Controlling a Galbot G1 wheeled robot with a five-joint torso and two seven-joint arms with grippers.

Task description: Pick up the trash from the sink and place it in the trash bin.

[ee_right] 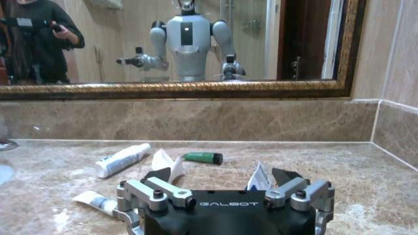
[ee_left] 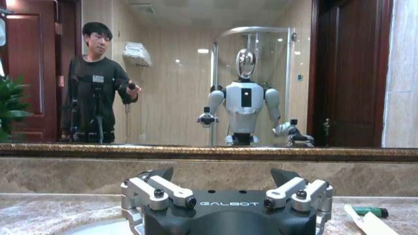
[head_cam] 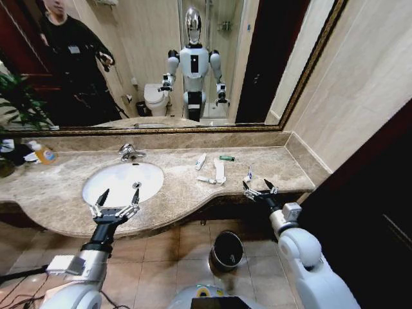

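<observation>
On veined beige marble — slim white trash (head_cam: pixel 219 170), both grippers gaping, empty.

Warm, even indoor light; the sink (head_cam: pixel 122 181) glares white; the head view bows at its edges; soft shadows lie under the tabletop (head_cam: pixel 270 168).

The beige marble counter (head_cam: pixel 58 193) holds the white sink (head_cam: pixel 122 181). Beyond the right gripper (head_cam: pixel 259 188) lie white tubes (head_cam: pixel 201 161), a wrapper (head_cam: pixel 219 170) and a green piece (head_cam: pixel 226 158); the floor (head_cam: pixel 167 248) carries the bin (head_cam: pixel 228 249).
</observation>
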